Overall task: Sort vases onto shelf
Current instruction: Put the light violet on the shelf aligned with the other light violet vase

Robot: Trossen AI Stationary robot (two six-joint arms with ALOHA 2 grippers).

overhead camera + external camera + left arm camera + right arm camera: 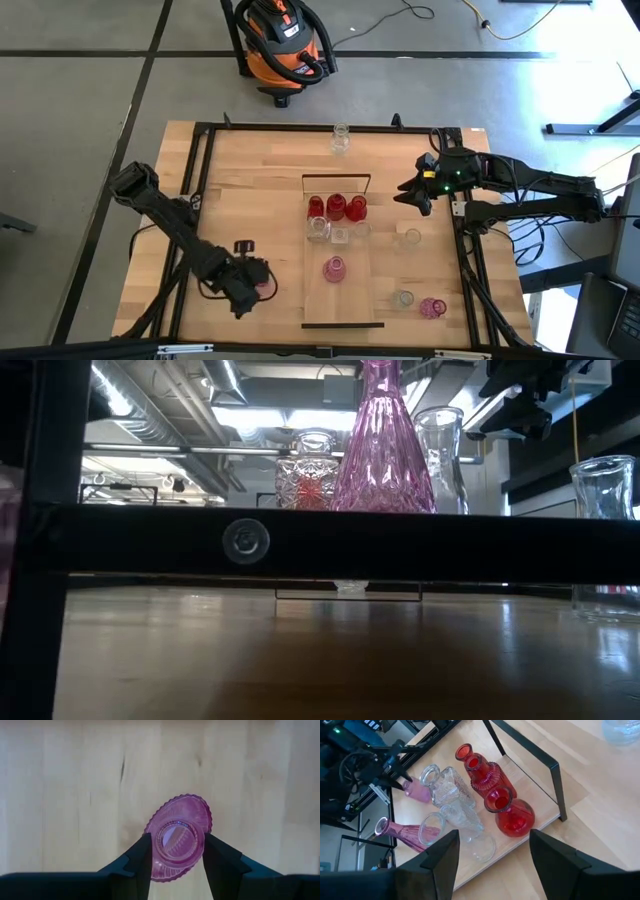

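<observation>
- Pink glass sits between your left tool's (176,865) fingers: a small pink vase (178,837), seen from above in the left wrist view, with both dark fingers (137,865) against its sides, so that tool is clamped on it.
- From above, you can see that left tool (250,275) low over the table (250,190), near its front left part and well apart from the shelf (345,300).
- Your right tool (492,855) has its fingers spread apart with nothing between them; it hovers at the right of the shelf's far end, as the high view (415,195) shows.
- On the shelf's far end stand three red vases (335,207) in a row, with clear vases (330,232) just in front of them.
- Farther along the shelf you have another pink vase (334,268) standing alone.
- Off the shelf to the right, on the table, are two clear vases (403,298) and a pink one (432,308) near the front corner.
- One more clear vase (340,138) stands at the table's far edge.
- Beyond the table an orange and black vacuum cleaner (280,40) stands on the floor.
</observation>
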